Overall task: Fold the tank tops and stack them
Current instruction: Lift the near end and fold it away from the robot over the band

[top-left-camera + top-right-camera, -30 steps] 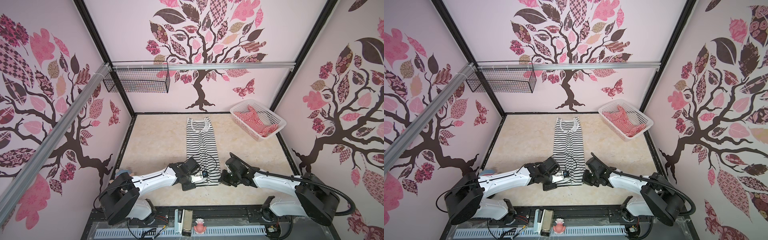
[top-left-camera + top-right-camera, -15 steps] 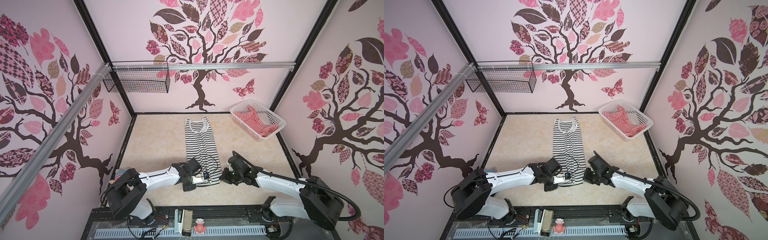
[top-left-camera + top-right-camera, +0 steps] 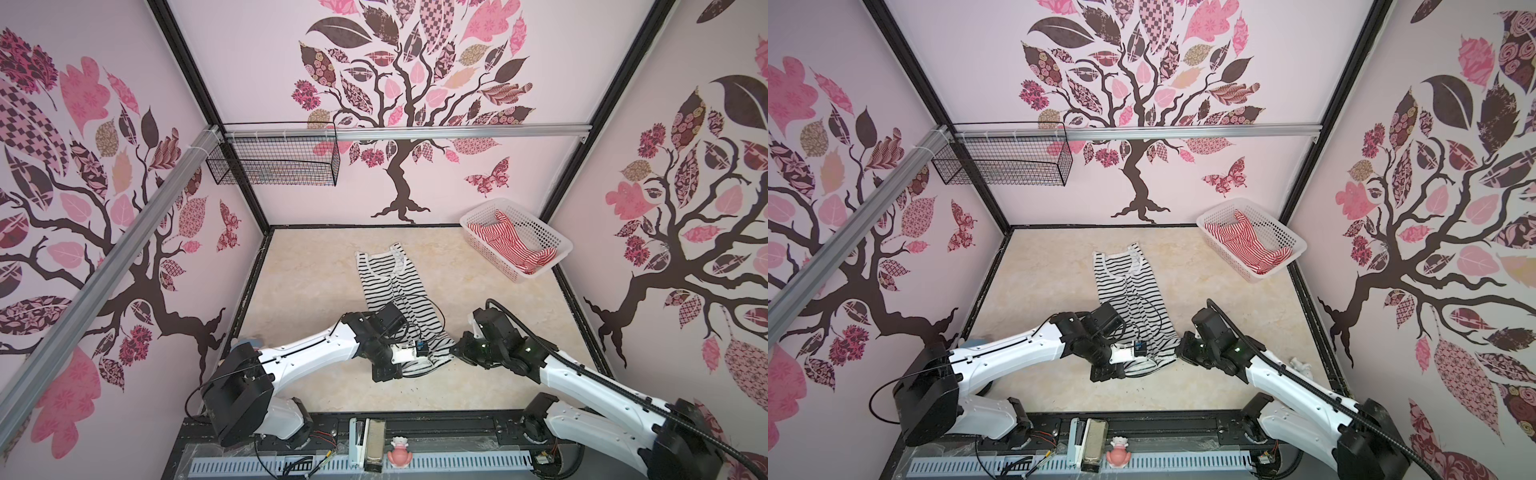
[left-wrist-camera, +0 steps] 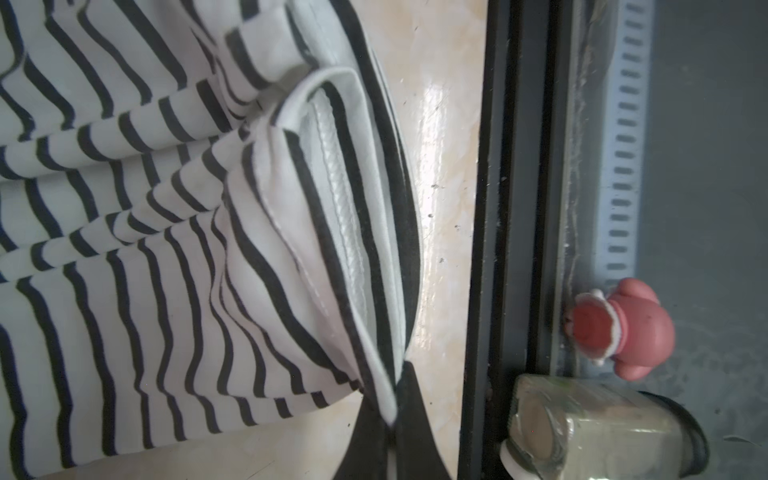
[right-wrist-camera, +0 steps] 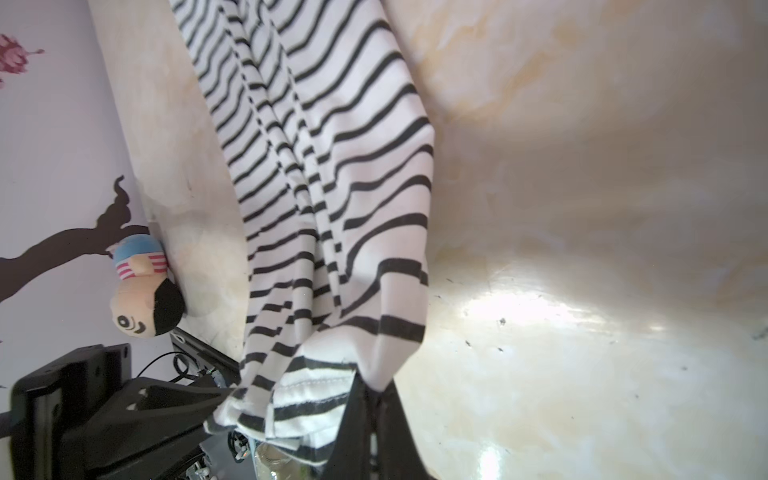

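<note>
While the black-and-white tank top [image 3: 388,286] lies lengthwise mid table [image 3: 316,291], straps far, its near hem is lifted: left pincer [image 4: 392,417] clamps one corner, right pincer [image 5: 368,409] the other. Red-and-white tank top [image 3: 505,245] crumpled in white basket [image 3: 540,237], far right corner.

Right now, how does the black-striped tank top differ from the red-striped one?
The black-striped tank top lies on the table; the red-striped tank top sits in the white basket. The black-striped one is stretched long; the red-striped one is crumpled. The left pincer and right pincer are shut on the black-striped one's near hem; nothing holds the red-striped one. Both are sleeveless.
</note>
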`<state>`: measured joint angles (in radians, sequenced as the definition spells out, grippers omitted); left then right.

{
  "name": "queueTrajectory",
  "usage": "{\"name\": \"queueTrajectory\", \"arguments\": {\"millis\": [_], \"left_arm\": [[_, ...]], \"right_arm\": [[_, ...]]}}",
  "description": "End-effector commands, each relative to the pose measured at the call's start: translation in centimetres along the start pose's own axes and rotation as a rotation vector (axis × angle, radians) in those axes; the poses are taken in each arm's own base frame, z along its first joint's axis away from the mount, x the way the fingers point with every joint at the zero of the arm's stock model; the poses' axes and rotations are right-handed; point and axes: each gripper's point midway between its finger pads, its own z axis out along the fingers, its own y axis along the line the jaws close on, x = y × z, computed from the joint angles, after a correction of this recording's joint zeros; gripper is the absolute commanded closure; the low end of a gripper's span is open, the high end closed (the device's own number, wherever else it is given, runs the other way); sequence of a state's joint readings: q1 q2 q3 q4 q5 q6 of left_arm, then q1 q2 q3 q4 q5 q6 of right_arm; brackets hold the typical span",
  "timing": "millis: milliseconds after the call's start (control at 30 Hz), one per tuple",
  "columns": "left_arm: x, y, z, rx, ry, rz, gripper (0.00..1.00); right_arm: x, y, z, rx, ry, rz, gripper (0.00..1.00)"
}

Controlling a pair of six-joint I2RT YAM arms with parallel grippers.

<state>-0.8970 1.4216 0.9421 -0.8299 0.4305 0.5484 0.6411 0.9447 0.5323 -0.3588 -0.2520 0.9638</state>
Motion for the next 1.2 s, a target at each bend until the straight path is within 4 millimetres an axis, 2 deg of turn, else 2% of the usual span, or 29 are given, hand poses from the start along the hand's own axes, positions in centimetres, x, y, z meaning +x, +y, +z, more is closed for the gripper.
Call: {"name": "queueTrajectory", "arguments": {"millis": [0, 233, 333, 600, 767, 967, 1167], "left_arm": [[-2.0, -1.2, -2.1, 0.069, -0.077, -0.023, 1.0], [-5.0, 4.4, -6.5, -0.1, -0.227, -0.097, 1.0], [-5.2, 6.9, -7.3, -0.192, -0.236, -0.112, 1.0], [-4.9, 15.8, -10.6, -0.47, -0.335, -0.213, 1.0], [-3.3, 20.4, -11.7, -0.552, -0.336, -0.287, 1.0], [0.0, 25.8, -11.0, -0.563, -0.3, -0.407, 1.0], [2.8, 28.0, -8.7, -0.547, -0.227, -0.477, 1.0]], "right_arm": [[-1.8, 1.6, -2.0, -0.003, -0.048, -0.013, 0.97], [-5.2, 6.1, -2.9, -0.071, -0.084, -0.068, 0.97], [-7.5, 7.6, -2.5, -0.104, -0.101, -0.072, 0.97], [-13.7, 10.4, -0.2, -0.138, -0.107, -0.102, 0.97], [-16.9, 11.3, 3.0, -0.137, -0.065, -0.118, 0.97], [-20.0, 11.0, 7.7, -0.136, -0.014, -0.094, 0.96], [-21.7, 9.8, 12.6, -0.114, 0.054, -0.066, 0.96]]}}
